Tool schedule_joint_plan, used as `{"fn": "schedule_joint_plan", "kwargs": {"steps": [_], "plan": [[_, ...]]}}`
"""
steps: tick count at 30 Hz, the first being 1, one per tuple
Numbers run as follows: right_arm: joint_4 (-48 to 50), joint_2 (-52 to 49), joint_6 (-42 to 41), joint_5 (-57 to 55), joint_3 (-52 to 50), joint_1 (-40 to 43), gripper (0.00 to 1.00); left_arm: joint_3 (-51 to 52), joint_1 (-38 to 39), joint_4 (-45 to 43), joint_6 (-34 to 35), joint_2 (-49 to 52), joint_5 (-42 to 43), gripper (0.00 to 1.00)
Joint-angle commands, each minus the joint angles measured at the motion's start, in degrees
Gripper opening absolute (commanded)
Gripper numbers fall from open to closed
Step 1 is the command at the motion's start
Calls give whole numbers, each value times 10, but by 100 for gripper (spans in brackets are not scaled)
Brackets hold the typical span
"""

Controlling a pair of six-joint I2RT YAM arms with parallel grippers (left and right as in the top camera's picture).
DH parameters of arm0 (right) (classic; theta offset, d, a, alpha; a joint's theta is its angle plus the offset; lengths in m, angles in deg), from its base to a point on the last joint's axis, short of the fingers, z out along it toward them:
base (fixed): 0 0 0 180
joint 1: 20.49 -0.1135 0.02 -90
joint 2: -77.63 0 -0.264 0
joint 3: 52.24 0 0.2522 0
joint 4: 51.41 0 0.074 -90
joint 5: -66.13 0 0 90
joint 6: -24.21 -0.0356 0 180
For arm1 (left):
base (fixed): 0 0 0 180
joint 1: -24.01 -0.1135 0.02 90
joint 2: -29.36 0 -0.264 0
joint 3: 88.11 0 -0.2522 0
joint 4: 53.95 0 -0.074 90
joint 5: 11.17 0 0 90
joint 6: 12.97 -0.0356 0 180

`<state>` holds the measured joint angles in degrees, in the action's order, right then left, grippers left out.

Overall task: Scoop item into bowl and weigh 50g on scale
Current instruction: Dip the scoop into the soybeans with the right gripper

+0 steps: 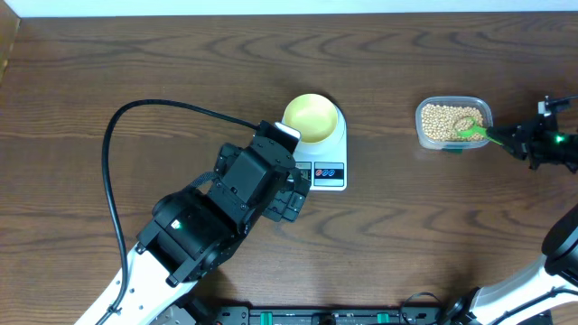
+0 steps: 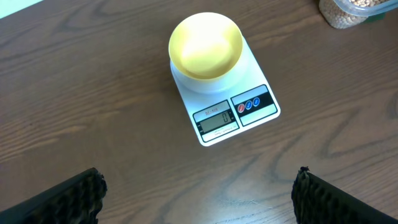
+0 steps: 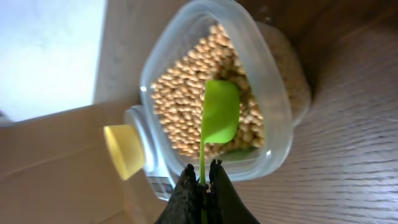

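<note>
The pale yellow bowl (image 1: 312, 116) stands empty on the white scale (image 1: 330, 171), whose display (image 2: 215, 118) reads 0. Tan beans (image 1: 449, 120) fill a clear tub (image 1: 426, 135) at the right. My right gripper (image 1: 513, 140) is shut on the handle of a green scoop (image 1: 470, 134), whose head lies on the beans (image 3: 180, 106) inside the tub (image 3: 273, 106); the scoop (image 3: 220, 112) shows its back in the right wrist view. My left gripper (image 1: 293, 194) is open and empty, just left of and in front of the scale (image 2: 227, 99), the bowl (image 2: 205, 45) beyond its fingers.
A black cable (image 1: 113, 144) loops from the left arm over the left half of the brown wooden table (image 1: 181, 63). The right arm's base (image 1: 564, 248) stands at the front right corner.
</note>
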<state>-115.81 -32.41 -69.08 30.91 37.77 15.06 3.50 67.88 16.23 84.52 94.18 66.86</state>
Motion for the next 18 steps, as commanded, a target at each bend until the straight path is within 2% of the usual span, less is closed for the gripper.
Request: {"fn": "schedule_joint_plan", "kwargs": {"steps": [1,18], "plan": [[1,0,19,81,-3,9,1,-3,-2,1,1,-5,-5,98],[1,0,52,296,-3,9,1,-3,-2,2,1,-5,-5,98]]}}
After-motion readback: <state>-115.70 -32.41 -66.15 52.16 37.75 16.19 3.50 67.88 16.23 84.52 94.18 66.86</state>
